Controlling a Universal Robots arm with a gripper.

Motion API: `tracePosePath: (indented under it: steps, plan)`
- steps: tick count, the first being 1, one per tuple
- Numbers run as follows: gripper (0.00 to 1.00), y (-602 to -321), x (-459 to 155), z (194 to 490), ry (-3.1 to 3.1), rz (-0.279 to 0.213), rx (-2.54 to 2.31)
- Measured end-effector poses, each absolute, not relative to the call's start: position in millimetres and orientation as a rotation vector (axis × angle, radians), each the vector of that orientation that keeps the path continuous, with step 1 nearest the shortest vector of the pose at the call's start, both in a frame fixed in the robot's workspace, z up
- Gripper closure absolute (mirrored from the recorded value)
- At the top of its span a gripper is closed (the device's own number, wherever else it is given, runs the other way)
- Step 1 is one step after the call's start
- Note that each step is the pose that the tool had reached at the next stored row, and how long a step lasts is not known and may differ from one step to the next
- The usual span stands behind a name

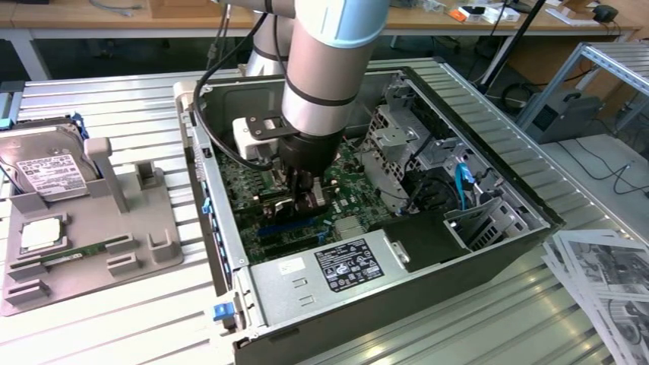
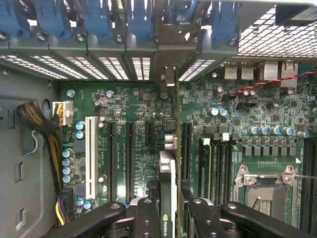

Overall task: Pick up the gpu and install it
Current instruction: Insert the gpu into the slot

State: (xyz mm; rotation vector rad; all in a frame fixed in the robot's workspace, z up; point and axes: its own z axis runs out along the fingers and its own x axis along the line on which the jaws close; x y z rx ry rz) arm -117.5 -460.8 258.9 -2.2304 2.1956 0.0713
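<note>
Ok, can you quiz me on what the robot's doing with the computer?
1. True or false: the gripper is clamped on the gpu.
2. Where is the hard drive? A: in the gripper. B: on the grey stand, at the exterior view's left. C: on the floor.
3. Fill in: the gpu is over the green ____ inside the open computer case.
Key: 1 true; 2 B; 3 motherboard.
</note>
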Motion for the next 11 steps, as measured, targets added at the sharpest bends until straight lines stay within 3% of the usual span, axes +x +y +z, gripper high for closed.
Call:
tracePosePath:
  steps: [11]
  plan:
    - [0.73,-460.9,-117.5,267.0,2.196,0.071,-2.231]
